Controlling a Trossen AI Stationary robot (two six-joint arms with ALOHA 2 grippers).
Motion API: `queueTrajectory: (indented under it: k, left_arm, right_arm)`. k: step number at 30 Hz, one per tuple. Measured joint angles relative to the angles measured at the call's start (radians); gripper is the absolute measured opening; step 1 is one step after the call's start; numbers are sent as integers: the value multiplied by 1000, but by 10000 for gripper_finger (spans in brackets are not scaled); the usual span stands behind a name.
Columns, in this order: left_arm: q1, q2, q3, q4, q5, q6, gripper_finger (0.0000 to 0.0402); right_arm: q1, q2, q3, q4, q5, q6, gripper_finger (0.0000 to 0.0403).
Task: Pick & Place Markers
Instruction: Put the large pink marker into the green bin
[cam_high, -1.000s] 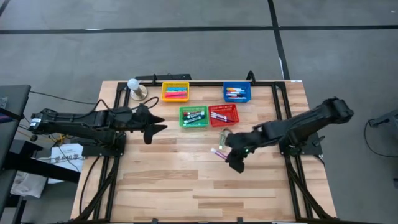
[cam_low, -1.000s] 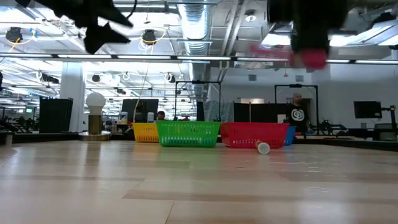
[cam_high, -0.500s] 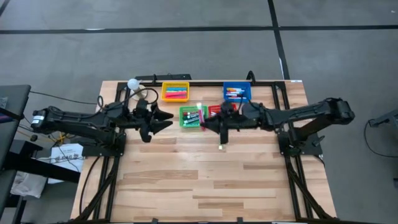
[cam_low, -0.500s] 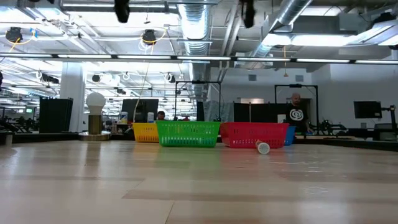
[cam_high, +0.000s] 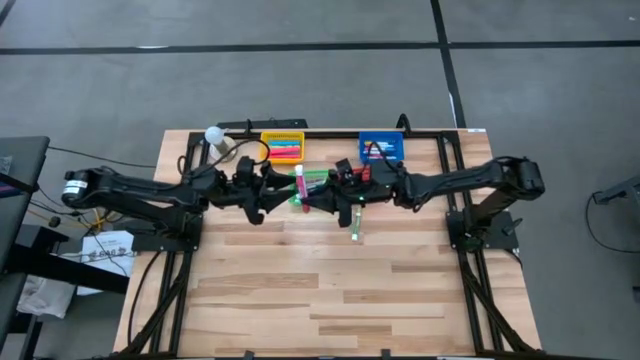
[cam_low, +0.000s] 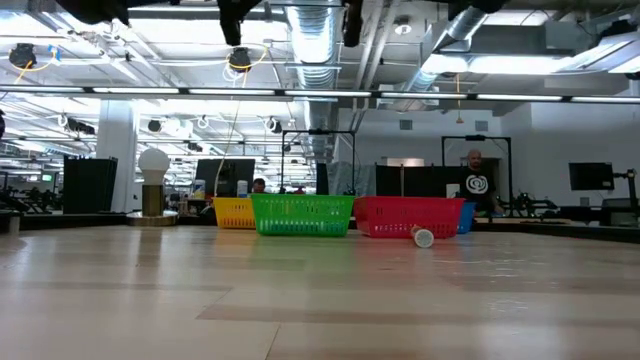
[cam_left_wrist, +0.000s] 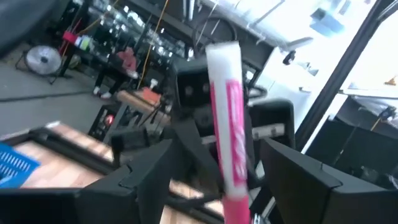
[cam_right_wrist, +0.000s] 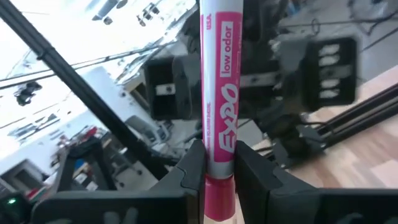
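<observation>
Progress: most markers already binned, one marker (cam_high: 354, 236) loose on table (cam_high: 300, 300) | now: my right tool (cam_right_wrist: 219, 163) clamps pink marker (cam_right_wrist: 217, 93) upright mid-table; my left tool (cam_left_wrist: 205, 162) gapes around it, untouching | high view shows bins; wrist views show grip.

Left arm: stretched across the table toward its middle, left gripper (cam_high: 283, 192) raised well above the surface with fingers (cam_left_wrist: 146, 180) spread apart. Right arm: reaching in from the opposite side, right gripper (cam_high: 312, 196) raised likewise, fingers (cam_right_wrist: 193, 168) pinched together. The two grippers face each other tip to tip, just beside one another.
</observation>
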Motion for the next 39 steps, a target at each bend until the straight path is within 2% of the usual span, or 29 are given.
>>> queueTrajectory:
  k: [4,21,27,33,39]
  left_arm:
    - [8,18,0,80,15,4,243]
    - [67,56,0,82,39,-3,231]
    - [67,63,0,85,61,-1,178]
    - [88,63,0,101,82,-11,75]
    - [108,63,0,104,109,-3,65]
  right_arm:
    - [-5,30,34,-3,-30,15,47]
    - [-23,76,55,-5,-36,76,47]
    - [-24,77,55,-11,-36,75,48]
    - [-26,77,55,-21,-27,57,71]
    - [-26,76,55,-26,-23,58,94]
